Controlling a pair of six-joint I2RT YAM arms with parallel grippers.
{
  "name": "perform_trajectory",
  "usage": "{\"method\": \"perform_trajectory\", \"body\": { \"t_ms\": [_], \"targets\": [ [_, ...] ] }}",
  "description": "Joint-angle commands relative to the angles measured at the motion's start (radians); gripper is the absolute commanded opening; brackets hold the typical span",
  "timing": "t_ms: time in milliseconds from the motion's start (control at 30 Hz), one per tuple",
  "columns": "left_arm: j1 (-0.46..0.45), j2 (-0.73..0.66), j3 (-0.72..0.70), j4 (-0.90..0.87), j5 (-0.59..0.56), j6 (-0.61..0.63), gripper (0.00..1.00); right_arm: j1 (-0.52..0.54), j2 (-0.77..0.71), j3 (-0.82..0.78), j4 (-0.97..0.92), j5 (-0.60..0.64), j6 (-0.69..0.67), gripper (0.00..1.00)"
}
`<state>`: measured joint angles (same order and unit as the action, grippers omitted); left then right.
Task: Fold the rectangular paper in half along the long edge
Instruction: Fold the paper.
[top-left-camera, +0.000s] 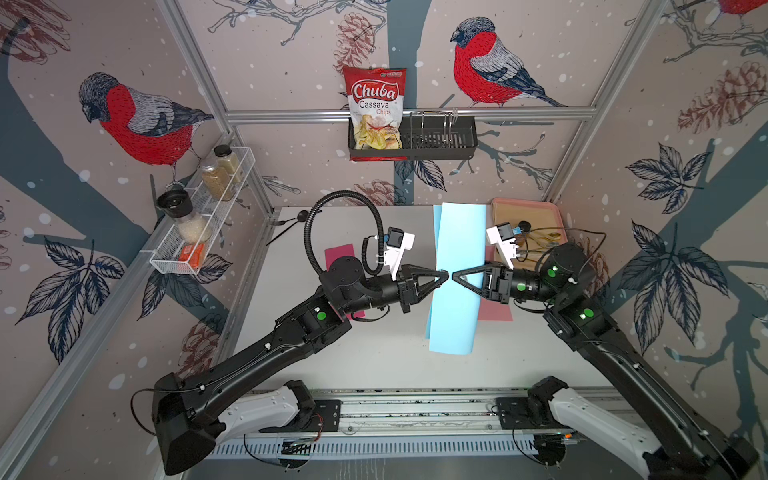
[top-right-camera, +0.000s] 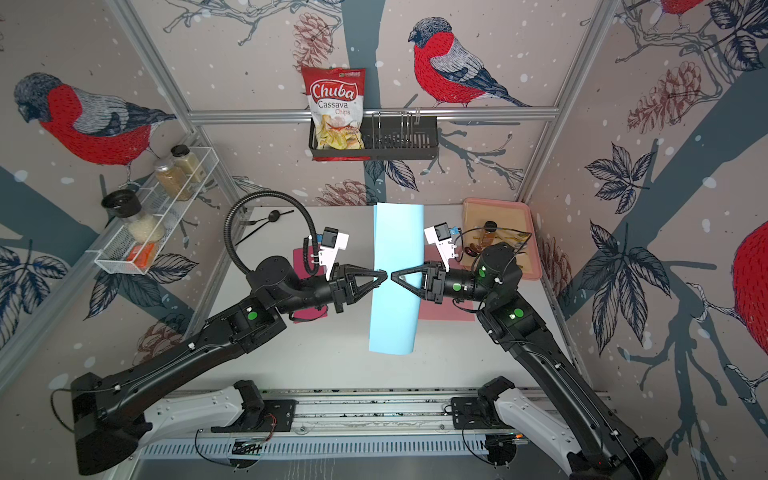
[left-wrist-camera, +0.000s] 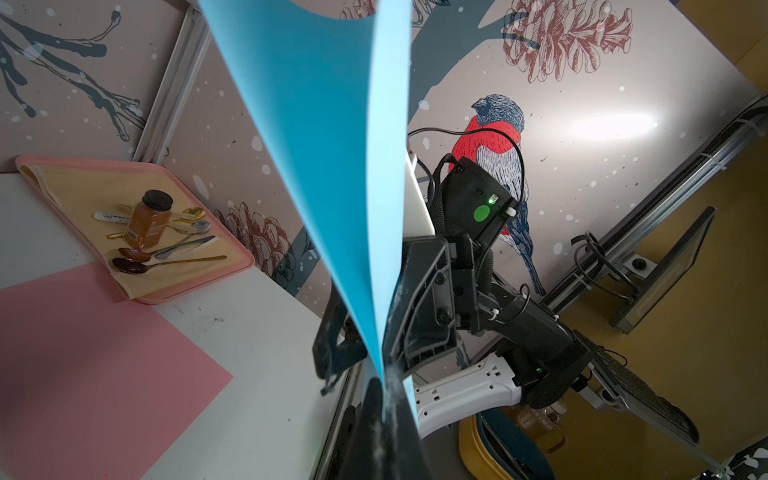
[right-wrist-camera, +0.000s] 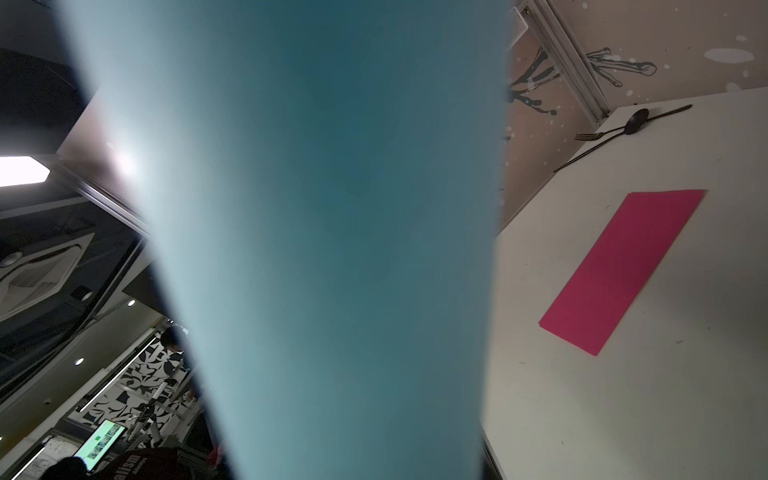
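At the near edge, the rail (top-left-camera: 415, 409) carries the bases of both arms, which reach in over the white counter (top-left-camera: 374, 365) and meet tip to tip a little right of its centre.

The left end effector (top-left-camera: 445, 275) is closed tight on the blue paper (top-left-camera: 459, 249). In its own wrist view, the sheet's two layers run down together into the pinch between its fingertips (left-wrist-camera: 376, 415). It grips the paper's left side, about halfway along its length.

The right end effector (top-left-camera: 455, 276) comes in from the right, over the top of the paper. Its tip is just beside the left one, nearly touching it in both top views. In the left wrist view its fingers (left-wrist-camera: 419, 299) stand partly open, one on each side of the two blue layers. I cannot tell whether they press on the sheet.

The paper hangs doubled over loosely, not creased flat, as a long strip running from far to near. At the grip it is raised off the counter. Up close it blocks most of the right wrist view (right-wrist-camera: 332, 249).

A pale pink sheet (top-left-camera: 496, 309) lies flat under the right arm, and a magenta sheet (right-wrist-camera: 623, 270) lies on the left. A pink tray (top-left-camera: 552, 208) with a jar (left-wrist-camera: 149, 220) and cutlery sits at the far right corner.
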<state>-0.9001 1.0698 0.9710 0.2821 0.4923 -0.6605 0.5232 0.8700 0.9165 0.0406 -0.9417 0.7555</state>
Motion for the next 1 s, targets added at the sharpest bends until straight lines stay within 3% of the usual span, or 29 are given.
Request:
{"method": "perform_trajectory", "body": {
  "t_ms": [0,133,233,333,700,967],
  "targets": [
    [-0.003,0.001,0.012,0.010,-0.013,0.022,0.00,0.003,-0.006,0.012,-0.030,0.009,-0.045,0.26],
    [-0.006,0.004,0.017,0.009,-0.015,0.021,0.01,0.003,-0.016,-0.002,0.020,-0.006,-0.016,0.23],
    [-0.006,0.006,0.017,0.014,-0.017,0.015,0.23,0.003,-0.024,-0.024,0.085,-0.019,0.025,0.22],
    [-0.008,0.010,0.015,0.020,-0.014,0.011,0.29,0.004,-0.025,-0.044,0.139,-0.028,0.059,0.22],
    [-0.013,0.019,0.021,0.021,-0.002,0.011,0.20,0.007,-0.031,-0.083,0.278,-0.064,0.142,0.21],
    [-0.014,0.019,0.021,0.017,-0.003,0.012,0.16,0.009,-0.031,-0.089,0.273,-0.066,0.134,0.22]
  ]
}}
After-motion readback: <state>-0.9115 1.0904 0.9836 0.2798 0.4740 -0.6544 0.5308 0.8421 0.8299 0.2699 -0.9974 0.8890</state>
